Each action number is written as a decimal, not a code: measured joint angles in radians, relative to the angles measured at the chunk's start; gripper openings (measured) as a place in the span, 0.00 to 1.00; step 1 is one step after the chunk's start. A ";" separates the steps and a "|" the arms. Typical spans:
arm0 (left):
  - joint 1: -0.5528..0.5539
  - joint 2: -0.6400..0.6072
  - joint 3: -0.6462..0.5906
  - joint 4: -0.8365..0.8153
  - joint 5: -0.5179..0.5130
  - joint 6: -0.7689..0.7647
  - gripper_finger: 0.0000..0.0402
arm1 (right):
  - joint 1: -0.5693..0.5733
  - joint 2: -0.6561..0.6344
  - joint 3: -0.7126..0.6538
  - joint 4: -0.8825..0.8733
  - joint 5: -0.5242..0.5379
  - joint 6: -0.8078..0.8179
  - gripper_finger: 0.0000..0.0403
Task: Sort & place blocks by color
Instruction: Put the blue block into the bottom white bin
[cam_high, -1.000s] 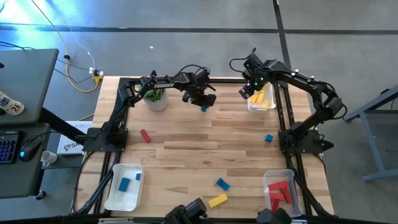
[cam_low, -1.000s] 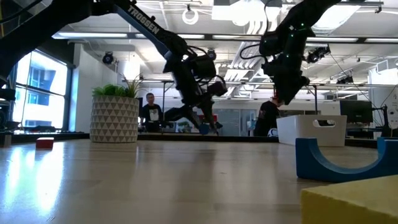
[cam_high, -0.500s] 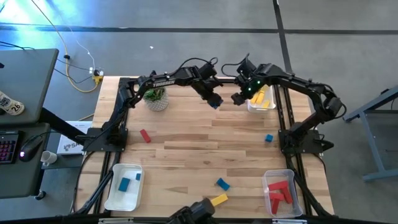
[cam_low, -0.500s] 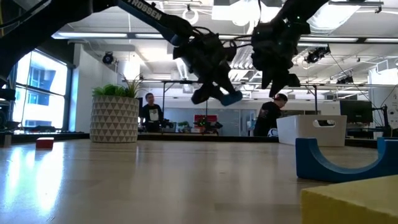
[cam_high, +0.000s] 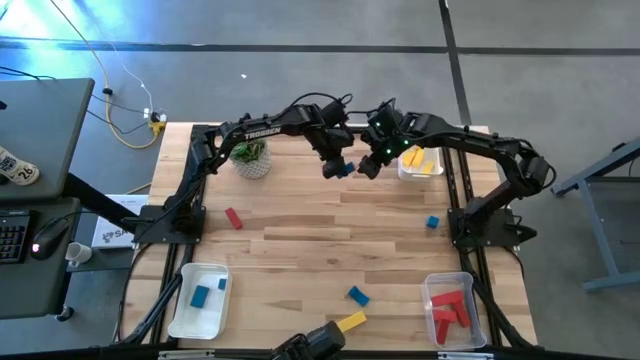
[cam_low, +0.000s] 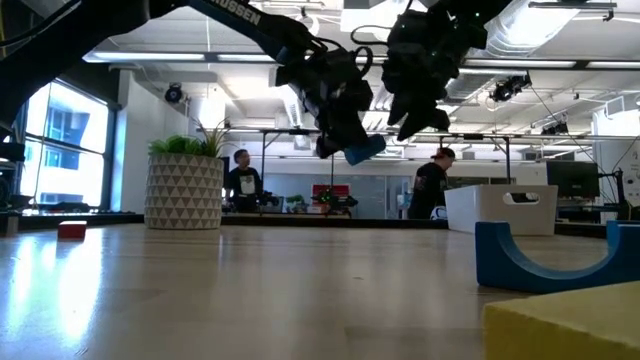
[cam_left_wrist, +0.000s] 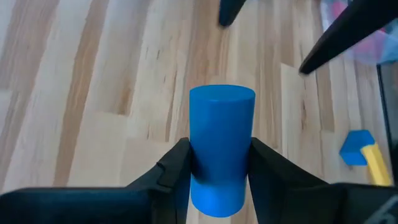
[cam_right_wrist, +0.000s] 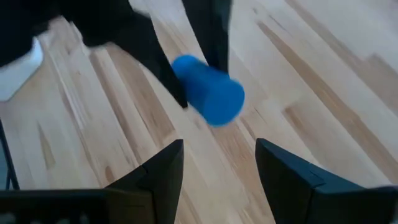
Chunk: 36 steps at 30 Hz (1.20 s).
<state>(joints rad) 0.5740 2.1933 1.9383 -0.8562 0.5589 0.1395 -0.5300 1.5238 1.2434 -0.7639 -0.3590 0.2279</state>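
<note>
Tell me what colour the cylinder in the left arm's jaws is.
Blue. The cylinder shows best in the left wrist view.

A stubby blue cylinder (cam_left_wrist: 221, 146) is clamped between the left fingers (cam_left_wrist: 173, 171), raised above the bench, its flat end jutting past their tips toward the right fingers (cam_right_wrist: 163, 169).

Over the far middle of the wooden counter (cam_high: 300, 215), the left end effector (cam_high: 336, 167) grips a blue block (cam_high: 345, 169). The right end effector (cam_high: 368, 165) hangs just beside it. A red block (cam_high: 234, 218) lies near the plant (cam_high: 250, 157). Trays sit at the corners: blue pieces (cam_high: 200, 296), red pieces (cam_high: 450, 308), yellow pieces (cam_high: 420, 160).
</note>
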 joint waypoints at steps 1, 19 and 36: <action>-0.004 0.000 0.000 -0.003 0.007 0.020 0.25 | 0.005 0.000 0.000 0.015 0.004 0.000 0.46; -0.061 0.000 0.000 -0.010 0.057 0.145 0.25 | 0.041 0.000 0.000 0.055 -0.114 -0.167 0.46; -0.069 -0.078 -0.002 -0.269 -0.038 0.235 0.25 | 0.040 -0.016 -0.001 0.055 -0.112 -0.279 0.46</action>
<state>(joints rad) 0.5055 2.1157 1.9362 -1.1255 0.5210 0.3748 -0.4900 1.5082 1.2423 -0.7091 -0.4713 -0.0511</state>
